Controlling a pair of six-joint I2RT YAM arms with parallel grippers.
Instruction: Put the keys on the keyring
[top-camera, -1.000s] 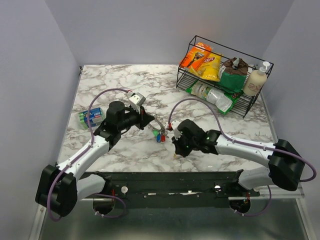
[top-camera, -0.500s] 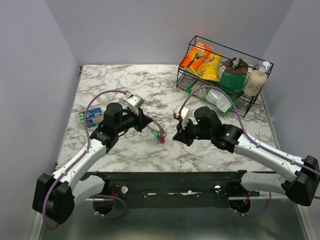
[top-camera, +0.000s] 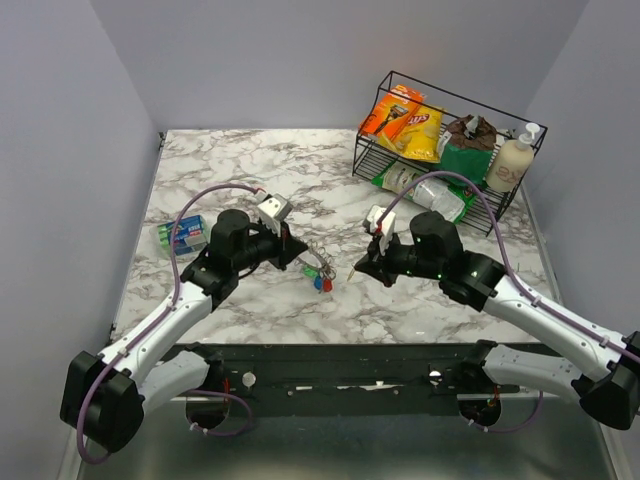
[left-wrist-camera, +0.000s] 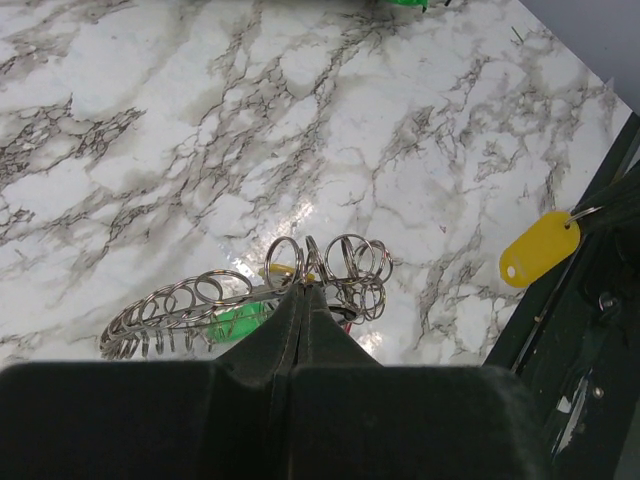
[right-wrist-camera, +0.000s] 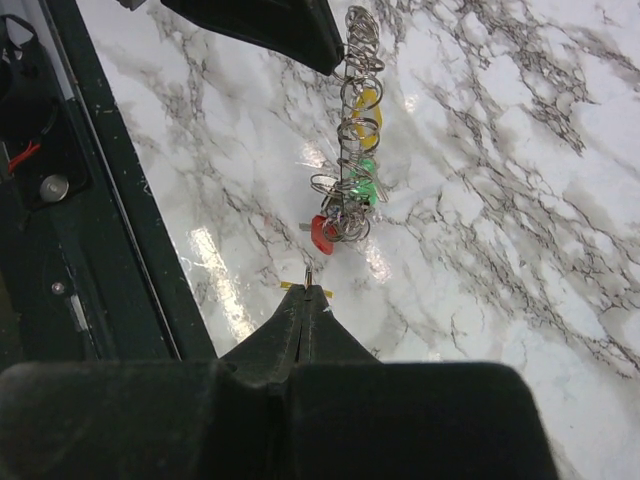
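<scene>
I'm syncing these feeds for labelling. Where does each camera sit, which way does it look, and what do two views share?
Top external: above and behind the robot, looking down across the marble table; left gripper and right gripper show.
Left wrist: rides that wrist, looking down past its fingers, shut on the keyring.
Right wrist: rides that wrist, looking down past its fingers, pinching a yellow-headed key.
Shared: both wrist views show the keyring.

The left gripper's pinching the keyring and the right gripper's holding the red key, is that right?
Not quite. The left gripper does pinch the keyring, but the right gripper is holding a yellow key, not the red one; the left wrist view shows it plainly. The red key sits among the keyring's loops.
</scene>
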